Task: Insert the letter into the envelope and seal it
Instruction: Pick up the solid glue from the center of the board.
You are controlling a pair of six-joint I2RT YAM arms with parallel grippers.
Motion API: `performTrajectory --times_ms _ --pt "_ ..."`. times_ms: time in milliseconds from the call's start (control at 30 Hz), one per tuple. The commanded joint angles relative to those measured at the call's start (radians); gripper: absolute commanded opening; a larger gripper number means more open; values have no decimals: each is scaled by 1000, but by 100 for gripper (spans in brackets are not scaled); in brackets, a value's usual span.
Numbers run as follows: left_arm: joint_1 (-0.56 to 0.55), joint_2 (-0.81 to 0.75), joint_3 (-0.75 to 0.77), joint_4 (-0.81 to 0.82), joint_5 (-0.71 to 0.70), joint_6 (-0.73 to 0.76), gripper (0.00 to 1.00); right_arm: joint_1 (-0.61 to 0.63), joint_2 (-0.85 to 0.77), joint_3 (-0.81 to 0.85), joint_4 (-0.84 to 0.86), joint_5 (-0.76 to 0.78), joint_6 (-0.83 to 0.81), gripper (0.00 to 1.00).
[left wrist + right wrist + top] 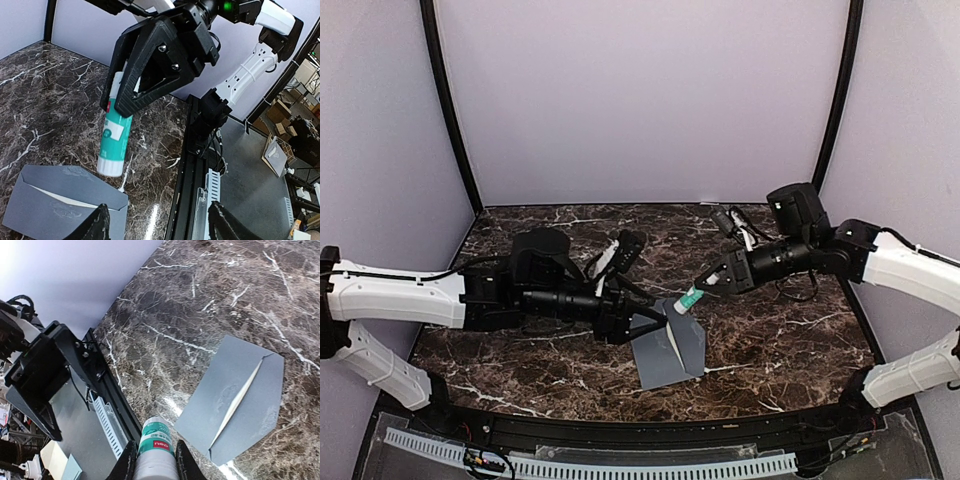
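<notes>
Right gripper [705, 283] is clamped on the teal-and-white glue stick [114, 140], its tip angled down high above the grey envelope [205, 410], which lies flat on the marble surface [520, 360]. The letter [240, 395] sits inside, only a cream sliver peeking out. Left gripper [160, 225] hangs wide, empty, beside the envelope.

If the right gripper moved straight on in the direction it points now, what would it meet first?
The glue stick held in the right gripper would land first, probably on the left gripper close by; depth is unclear, so it might pass it and touch the table instead.
</notes>
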Motion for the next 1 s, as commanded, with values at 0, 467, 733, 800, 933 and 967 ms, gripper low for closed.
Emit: performTrajectory --times_ms 0,467,733,800,933,967 --pt "-20 53 43 0 -50 28 66 61 23 -2 91 -47 40 9" --pt "-57 136 84 1 -43 32 55 163 91 45 115 -58 36 9" --pt "-60 145 83 -27 -70 40 50 164 118 70 121 -69 28 8" --pt "-61 148 85 -36 -80 42 52 163 124 73 120 -71 26 8" --pt "-62 148 96 -74 -121 62 37 164 131 80 117 -75 26 8" --pt "-62 149 99 -85 -125 66 34 165 131 80 118 -74 26 8"
